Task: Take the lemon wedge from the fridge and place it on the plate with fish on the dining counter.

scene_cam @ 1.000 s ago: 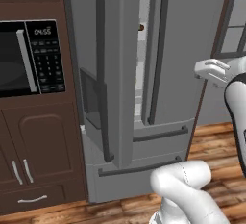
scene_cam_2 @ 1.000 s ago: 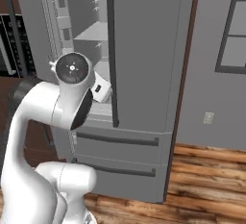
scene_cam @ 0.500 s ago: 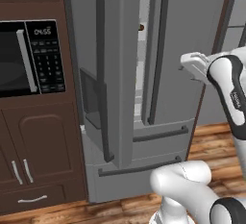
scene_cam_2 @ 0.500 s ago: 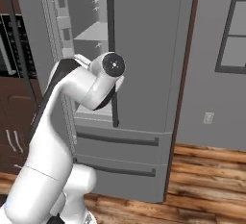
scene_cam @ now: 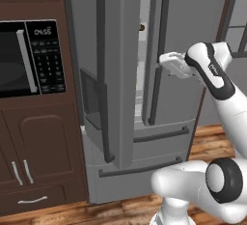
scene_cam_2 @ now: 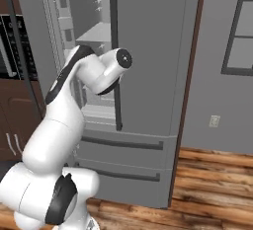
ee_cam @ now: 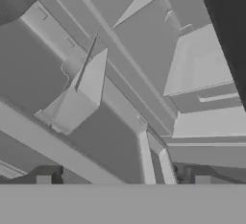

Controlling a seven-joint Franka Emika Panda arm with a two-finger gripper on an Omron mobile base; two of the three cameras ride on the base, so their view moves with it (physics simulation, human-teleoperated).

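Observation:
The grey fridge (scene_cam: 120,74) stands with its left door swung open and the right door (scene_cam_2: 148,51) closed. My gripper (scene_cam: 166,62) hangs in front of the right door's dark handle (scene_cam: 159,50), aimed at the gap between the doors. In the hand view the gripper (ee_cam: 122,179) is open, with nothing between its fingertips (ee_cam: 43,180), and it faces white interior shelves (ee_cam: 202,64). A dark brown lump (scene_cam: 142,27) rests on an upper shelf. The lemon wedge is hidden. The plate and the dining counter are out of view.
A black microwave (scene_cam: 19,60) sits in brown cabinetry left of the fridge, with cabinet doors (scene_cam: 43,142) below. The open left door (scene_cam: 103,93) juts toward me. Two lower fridge drawers (scene_cam_2: 123,145) are closed. Wood floor (scene_cam_2: 212,184) and a grey wall with a window (scene_cam_2: 242,26) lie to the right.
The arm has swung forward and left, carrying the hand from the right of the fridge to the right door handle by the opening. The gripper stayed open.

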